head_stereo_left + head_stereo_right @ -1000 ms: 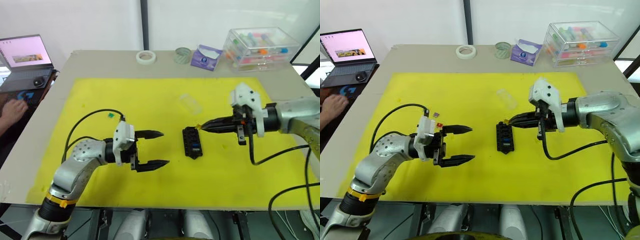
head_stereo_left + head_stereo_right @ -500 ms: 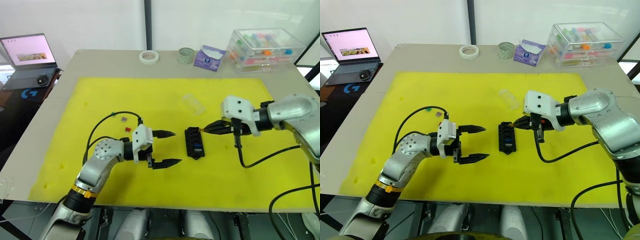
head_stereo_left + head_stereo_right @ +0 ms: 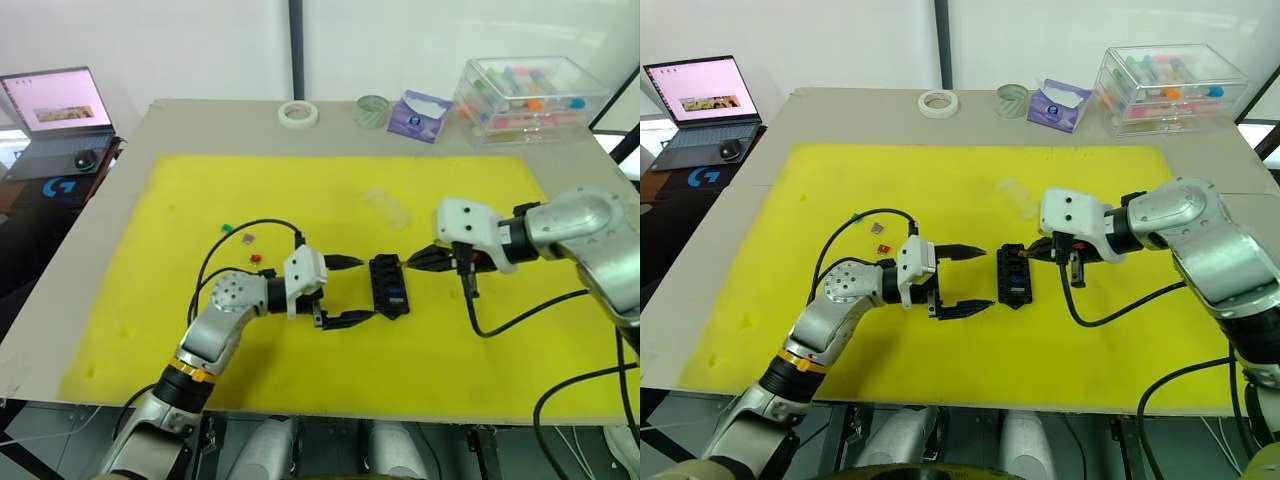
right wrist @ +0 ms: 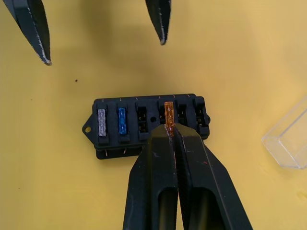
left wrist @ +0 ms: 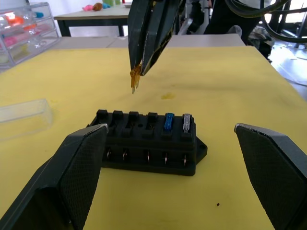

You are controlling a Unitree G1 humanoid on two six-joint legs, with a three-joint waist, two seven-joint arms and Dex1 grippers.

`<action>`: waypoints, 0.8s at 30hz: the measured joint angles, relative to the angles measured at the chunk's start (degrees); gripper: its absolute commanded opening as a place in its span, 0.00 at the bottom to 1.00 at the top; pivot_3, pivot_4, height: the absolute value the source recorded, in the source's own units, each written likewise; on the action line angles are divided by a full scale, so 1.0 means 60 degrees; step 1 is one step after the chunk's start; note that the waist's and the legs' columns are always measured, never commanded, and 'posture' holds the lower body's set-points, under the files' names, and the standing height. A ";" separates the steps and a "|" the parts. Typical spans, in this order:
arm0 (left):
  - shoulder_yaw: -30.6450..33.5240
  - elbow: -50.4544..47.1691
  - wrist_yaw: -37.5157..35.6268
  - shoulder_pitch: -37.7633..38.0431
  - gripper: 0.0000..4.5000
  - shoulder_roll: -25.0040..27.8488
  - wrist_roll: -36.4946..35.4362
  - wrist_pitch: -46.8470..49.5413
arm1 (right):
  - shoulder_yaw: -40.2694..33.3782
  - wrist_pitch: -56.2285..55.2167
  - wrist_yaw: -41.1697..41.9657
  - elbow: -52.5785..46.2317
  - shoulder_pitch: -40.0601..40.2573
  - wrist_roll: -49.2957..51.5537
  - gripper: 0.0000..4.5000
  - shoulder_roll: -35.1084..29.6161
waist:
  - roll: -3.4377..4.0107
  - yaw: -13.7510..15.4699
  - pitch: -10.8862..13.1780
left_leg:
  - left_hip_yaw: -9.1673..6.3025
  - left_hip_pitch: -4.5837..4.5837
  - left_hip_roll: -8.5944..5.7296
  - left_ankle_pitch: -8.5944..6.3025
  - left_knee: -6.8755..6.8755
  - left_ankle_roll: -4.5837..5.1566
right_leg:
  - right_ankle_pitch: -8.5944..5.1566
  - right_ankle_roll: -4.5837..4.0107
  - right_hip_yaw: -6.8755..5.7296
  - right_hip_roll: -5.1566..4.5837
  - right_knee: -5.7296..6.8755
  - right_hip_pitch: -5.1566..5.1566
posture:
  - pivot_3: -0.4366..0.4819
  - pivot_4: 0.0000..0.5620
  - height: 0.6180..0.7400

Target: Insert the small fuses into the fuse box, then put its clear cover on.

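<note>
You have one black fuse box point(image 4: 146, 124) on the yellow mat, with two fuses seated at one end, a grey fuse point(image 4: 101, 122) and a blue fuse point(image 4: 122, 120). Your right end effector point(image 4: 169, 136) pinches an orange fuse point(image 4: 168, 111) just above a middle slot. Three loose fuses point(image 3: 246, 244) lie near the left arm. Your left end effector point(image 3: 355, 291) spreads wide beside the box. One clear cover point(image 3: 386, 206) lies beyond it.

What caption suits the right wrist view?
Right tool holds an orange fuse over the fuse box.
</note>
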 measured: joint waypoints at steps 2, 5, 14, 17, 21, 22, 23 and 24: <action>-0.0002 0.0158 -0.0013 -0.0064 0.99 -0.0006 0.0067 -0.0096 | 0.0039 0.0209 -0.0010 -0.0133 -0.0051 -0.0045 0.00 0.0004 | 0.0000 -0.0002 0.0000 | 0.0000 0.0000 0.0000 0.0000 0.0000 0.0000 | 0.0000 0.0000 0.0000 0.0001 0.0002 -0.0002 | 0.48 0.27 1.00; -0.0015 0.0347 -0.0015 -0.0098 0.99 -0.0118 0.0171 -0.0199 | 0.0203 0.0613 -0.0020 -0.0527 -0.0250 -0.0041 0.00 0.0036 | 0.0000 -0.0004 0.0000 | 0.0000 0.0000 0.0001 0.0000 0.0000 0.0000 | 0.0000 0.0000 -0.0001 0.0001 0.0003 -0.0003 | 0.48 0.27 1.00; -0.0230 0.0843 -0.0006 -0.0199 0.99 -0.0430 0.0377 -0.0551 | 0.0464 0.0999 -0.0039 -0.0901 -0.0377 -0.0227 0.00 0.0120 | 0.0000 0.0001 0.0000 | 0.0000 0.0000 0.0000 0.0000 0.0003 0.0000 | 0.0000 0.0000 -0.0001 0.0000 0.0005 -0.0001 | 0.48 0.27 1.00; -0.0270 0.0975 0.0009 -0.0323 0.99 -0.0524 0.0428 -0.0586 | 0.0571 0.0972 -0.0038 -0.0896 -0.0372 -0.0293 0.00 0.0178 | 0.0000 0.0000 0.0000 | 0.0000 0.0000 -0.0001 0.0000 0.0004 0.0000 | 0.0000 0.0000 -0.0002 0.0000 0.0006 -0.0001 | 0.48 0.27 1.00; -0.0288 0.1039 0.0012 -0.0362 0.99 -0.0612 0.0523 -0.0725 | 0.0640 0.0913 -0.0030 -0.0864 -0.0369 -0.0400 0.00 0.0222 | 0.0000 -0.0001 0.0000 | 0.0000 0.0000 -0.0001 0.0000 0.0004 0.0000 | 0.0000 0.0000 -0.0004 0.0000 0.0006 -0.0001 | 0.48 0.27 1.00; -0.0288 0.1040 0.0012 -0.0363 0.99 -0.0617 0.0545 -0.0743 | 0.0641 0.0896 -0.0030 -0.0854 -0.0370 -0.0417 0.00 0.0222 | 0.0000 -0.0001 0.0000 | 0.0000 0.0000 -0.0001 0.0000 0.0005 0.0000 | 0.0000 0.0000 -0.0004 0.0000 0.0007 -0.0001 | 0.48 0.27 1.00; -0.0288 0.1054 0.0012 -0.0366 0.99 -0.0632 0.0554 -0.0756 | 0.0643 0.0856 -0.0028 -0.0838 -0.0370 -0.0444 0.00 0.0235 | 0.0000 -0.0001 0.0000 | 0.0000 0.0000 -0.0001 0.0000 0.0005 0.0000 | 0.0000 0.0000 -0.0004 0.0000 0.0007 -0.0001 | 0.48 0.27 1.00; -0.0288 0.1070 0.0012 -0.0373 0.99 -0.0648 0.0558 -0.0761 | 0.0643 0.0830 -0.0026 -0.0819 -0.0370 -0.0470 0.00 0.0263 | 0.0000 0.0000 0.0000 | 0.0000 0.0000 -0.0001 0.0000 0.0005 0.0000 | 0.0000 0.0000 -0.0005 0.0000 0.0007 -0.0001 | 0.48 0.27 1.00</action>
